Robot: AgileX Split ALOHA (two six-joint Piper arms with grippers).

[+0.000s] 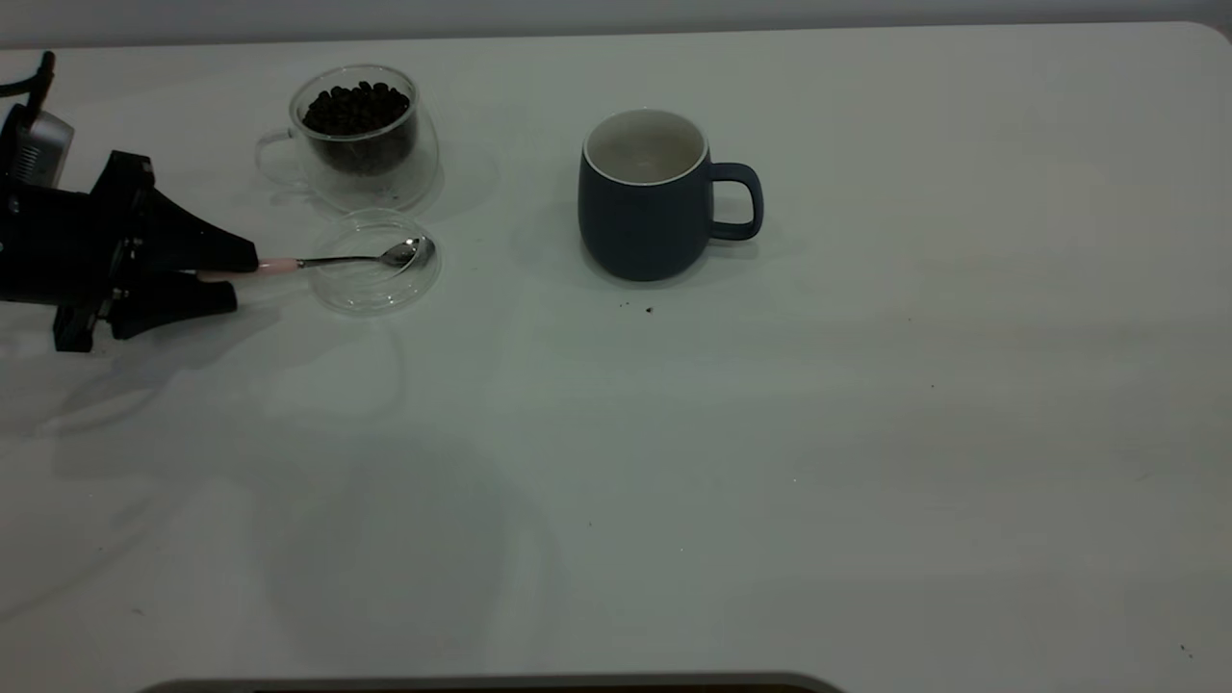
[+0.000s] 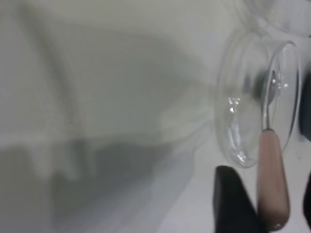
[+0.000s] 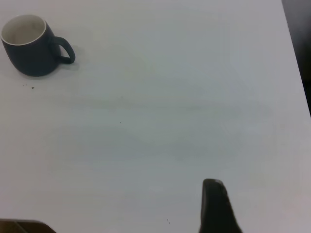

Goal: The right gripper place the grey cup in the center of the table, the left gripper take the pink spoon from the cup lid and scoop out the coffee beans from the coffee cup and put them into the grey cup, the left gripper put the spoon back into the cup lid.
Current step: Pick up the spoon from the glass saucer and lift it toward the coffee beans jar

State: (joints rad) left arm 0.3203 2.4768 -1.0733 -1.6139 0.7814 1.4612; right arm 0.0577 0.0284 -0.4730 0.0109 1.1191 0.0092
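I see my left pincer (image 1: 219,278) at the tabletop's (image 1: 770,433) left edge, its fingers spread either side of the pink spoon (image 1: 337,260) handle without clamping it. The spoon's bowl rests in the cup lid (image 1: 375,262), just in front of the coffee cup (image 1: 356,135). The grey cup (image 1: 654,197) stands upright near the centre. I can't tell how my right pincer (image 3: 218,208) is set.

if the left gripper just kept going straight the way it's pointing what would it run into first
Probably the clear cup lid. The left gripper points along the pink spoon, whose handle lies between its open jaws and whose bowl rests in that lid. Height is hard to judge.
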